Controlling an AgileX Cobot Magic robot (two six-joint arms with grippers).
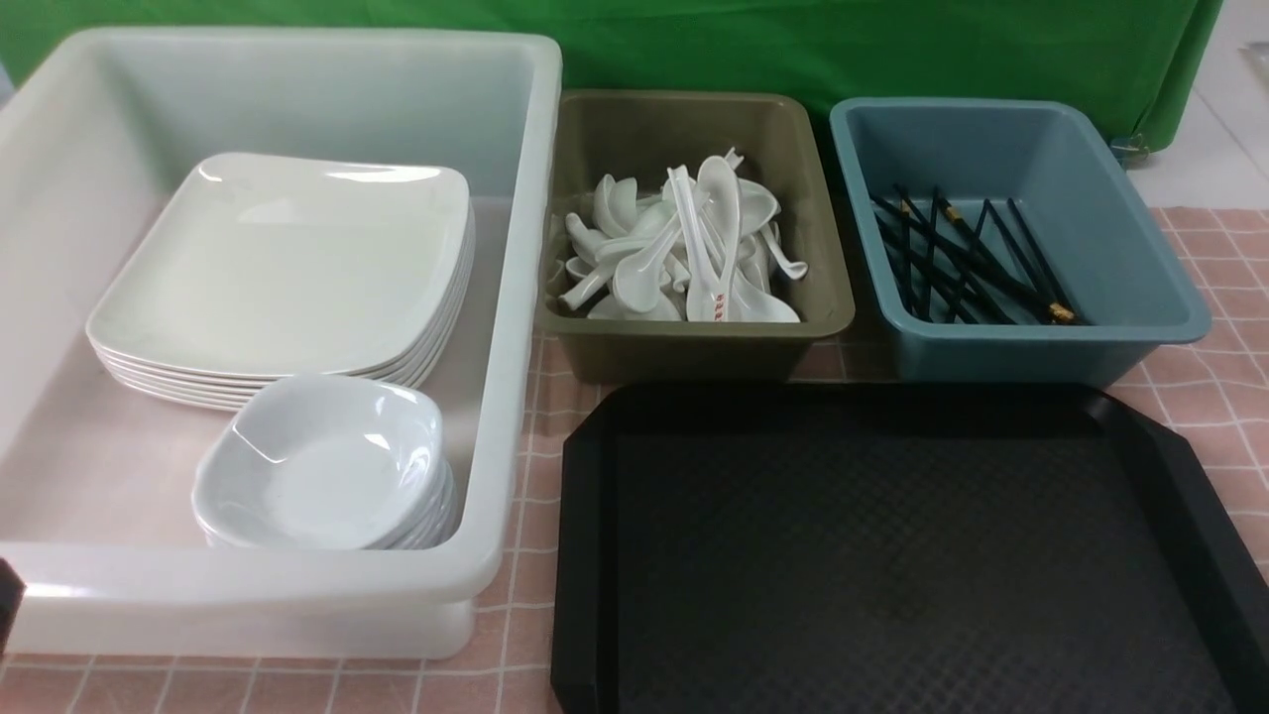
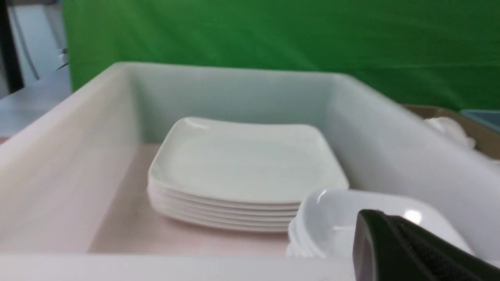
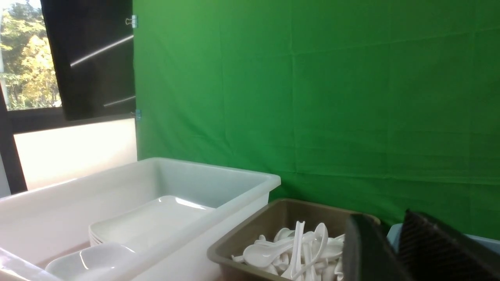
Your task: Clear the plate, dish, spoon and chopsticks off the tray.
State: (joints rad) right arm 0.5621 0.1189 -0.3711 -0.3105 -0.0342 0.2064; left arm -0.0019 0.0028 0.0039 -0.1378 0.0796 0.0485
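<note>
The black tray (image 1: 892, 555) lies bare at the front right. The plate (image 1: 283, 258) tops a stack of plates in the white bin (image 1: 516, 297), with the dish (image 1: 322, 461) on a stack of small dishes in front of it. The spoon (image 1: 716, 288) with red marks rests on a heap of white spoons in the olive bin (image 1: 694, 337). The chopsticks (image 1: 967, 258) lie in the blue bin (image 1: 1041, 342). My left gripper (image 2: 375, 215) is shut and holds nothing, near the dishes (image 2: 332, 222) at the white bin's front wall. My right gripper (image 3: 381, 218) is open and holds nothing, before the olive bin (image 3: 250, 238).
A pink checked cloth (image 1: 1214, 382) covers the table under the bins and tray. A green backdrop (image 1: 793, 50) hangs behind the bins. The olive and blue bins stand close behind the tray, the white bin to its left.
</note>
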